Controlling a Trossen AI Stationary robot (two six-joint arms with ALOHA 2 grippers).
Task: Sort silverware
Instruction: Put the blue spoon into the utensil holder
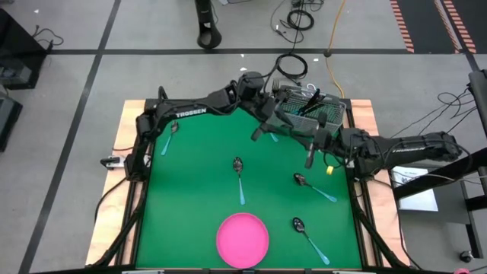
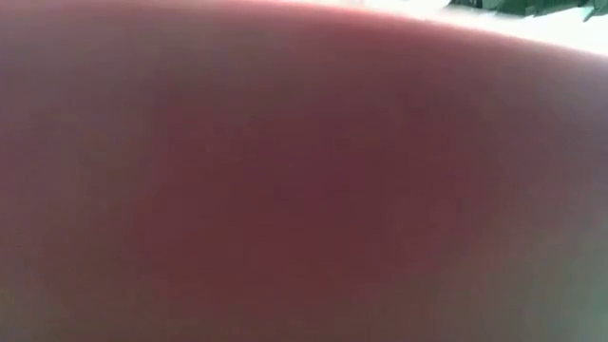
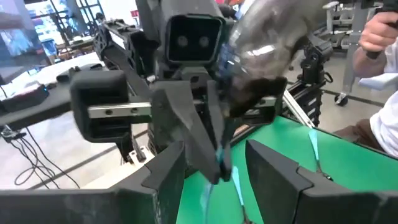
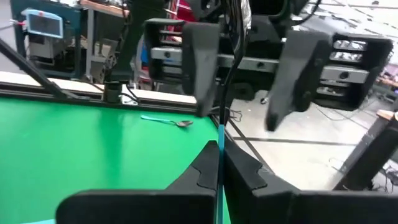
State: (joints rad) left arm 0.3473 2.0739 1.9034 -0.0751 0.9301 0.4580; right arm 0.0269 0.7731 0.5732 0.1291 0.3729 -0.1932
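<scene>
Right pincer point(image 4: 219, 163) clenched on a light-blue utensil handle point(image 4: 219, 140), left pincer point(image 3: 233, 168) released facing it, both upper centre beside the basket point(image 1: 319, 110); spoons point(image 1: 240, 176) scattered on green worktop point(image 1: 190, 183); light, stiff, slick; grip mid-handle.

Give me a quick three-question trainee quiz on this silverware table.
1. True or false: the pink plate holds a spoon.
2. Which gripper grips the blue-handled utensil? A) left gripper B) right gripper
3. Fill in: the wire basket sits on the ____ arm's side of the table.
Key: 1 false; 2 B; 3 right.
</scene>
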